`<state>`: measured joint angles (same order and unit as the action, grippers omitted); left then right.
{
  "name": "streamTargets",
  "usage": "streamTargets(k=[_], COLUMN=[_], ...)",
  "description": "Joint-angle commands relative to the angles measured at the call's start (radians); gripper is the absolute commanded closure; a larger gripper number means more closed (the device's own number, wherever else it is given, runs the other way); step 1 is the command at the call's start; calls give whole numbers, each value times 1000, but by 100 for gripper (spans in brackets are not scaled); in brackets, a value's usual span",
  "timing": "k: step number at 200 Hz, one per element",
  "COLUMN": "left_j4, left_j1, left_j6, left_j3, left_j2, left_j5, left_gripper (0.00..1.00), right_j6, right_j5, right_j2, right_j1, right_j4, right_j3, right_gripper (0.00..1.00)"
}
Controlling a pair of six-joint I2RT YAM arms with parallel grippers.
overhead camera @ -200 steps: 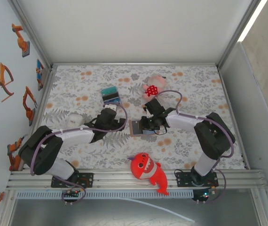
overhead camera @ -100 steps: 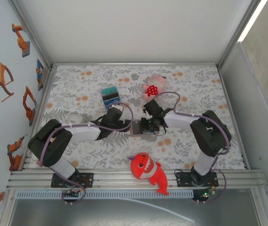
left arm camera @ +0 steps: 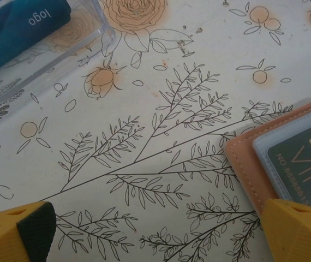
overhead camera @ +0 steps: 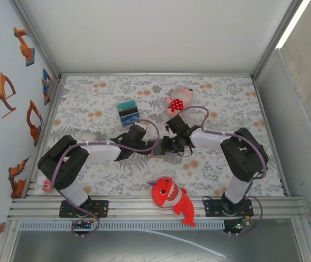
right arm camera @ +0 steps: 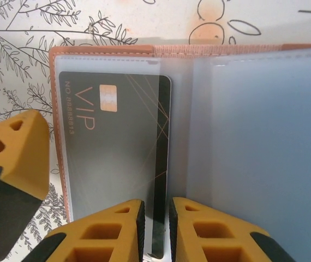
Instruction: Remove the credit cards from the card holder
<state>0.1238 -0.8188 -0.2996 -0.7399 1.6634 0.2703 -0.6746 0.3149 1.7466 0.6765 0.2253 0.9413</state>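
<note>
The card holder [left arm camera: 244, 164] is seen lying open on the flower-printed tablecloth [left arm camera: 161, 109], near the middle of the table and between the two grippers. Its tan leather edge frames clear plastic sleeves. One dark credit card [right arm camera: 117, 142], marked "VIP" in gold with a small gold chip, is lodged in the left-hand sleeve; the sleeve beside it looks blank and milky. The right gripper [right arm camera: 155, 221] is closed to a narrow slit on the near edge of the sleeved page of the card holder, and a strip of the dark card can be made out in the gap. The left gripper [left arm camera: 158, 229] is spread fully apart and nothing is held in it. One of its yellow fingers [left arm camera: 300, 229] is placed over the holder's near corner, while the other stands well apart over bare cloth. A clear case [left arm camera: 41, 38] holding something teal printed "logo" is seen beyond the left gripper. A red shark plush [overhead camera: 169, 199] lies toward the arm bases, and a pink plush [overhead camera: 177, 101] lies on the far side of the holder.
</note>
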Motion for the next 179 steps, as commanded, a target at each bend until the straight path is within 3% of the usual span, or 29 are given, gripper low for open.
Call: streamTargets(k=[1,76,179], left_j4=[-47,-93,-133], left_j1=[-8,-21,-49], left_j6=[30,30,46], left_j3=[-30,-55,-73], left_j2=[19,49,51], left_j5=[22,27,65], left_gripper=[3,3,3], right_j6=[-14,-45,-154], right_j5=[11,57,247], right_j2=[0,2,-54], right_j1=[-2,-24,-86], right_j4=[-10,-81,-394], right_j3=[0,-47,-177], right_gripper=[81,81,81])
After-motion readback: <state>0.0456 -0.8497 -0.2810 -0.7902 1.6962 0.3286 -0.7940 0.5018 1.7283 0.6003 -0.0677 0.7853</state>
